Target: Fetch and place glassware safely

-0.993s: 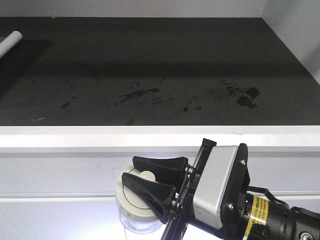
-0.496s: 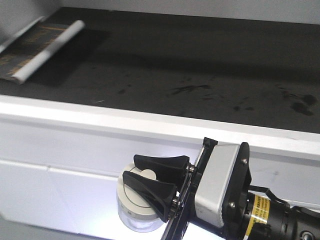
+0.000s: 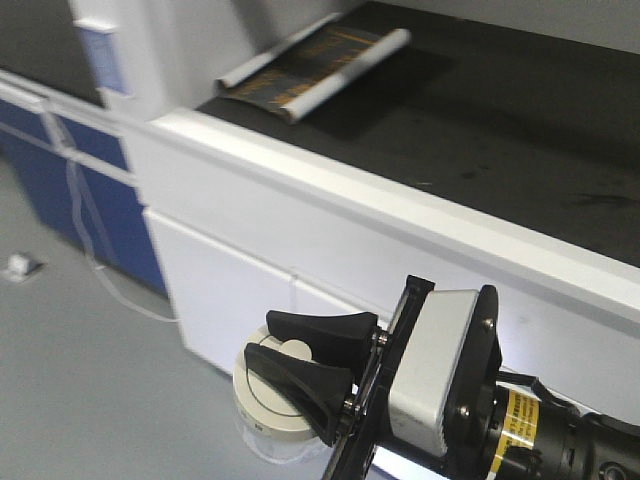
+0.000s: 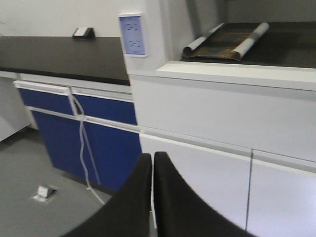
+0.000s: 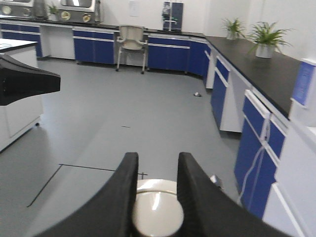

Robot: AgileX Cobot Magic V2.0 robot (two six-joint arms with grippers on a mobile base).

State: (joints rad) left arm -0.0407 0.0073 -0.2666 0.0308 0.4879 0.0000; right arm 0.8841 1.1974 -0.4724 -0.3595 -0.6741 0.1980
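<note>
The glassware is a small clear jar (image 3: 262, 432) with a round cream-white lid (image 5: 157, 189) and a central knob. It hangs in the air over the grey floor, in front of the white bench. My right gripper (image 3: 262, 338) is shut on the knob, with one black finger on each side of it (image 5: 157, 159). Most of the glass body is hidden below the lid and fingers. In the left wrist view my left gripper (image 4: 152, 157) is shut, its two black fingers pressed together on nothing, pointing at the cabinet fronts.
A white bench with a black top (image 3: 470, 110) runs along the right, with a half-rolled dark mat and a white tube (image 3: 318, 58) on it. Blue cabinets (image 4: 94, 133) with a hanging white cord (image 4: 81, 143) stand to the left. A small object (image 3: 20, 265) lies on the floor, and a chair (image 5: 132, 42) stands far off.
The front view has swung left and back from the bench, so the black top slid to the upper right and floor and blue cabinets appeared. The jar stays in the right gripper.
</note>
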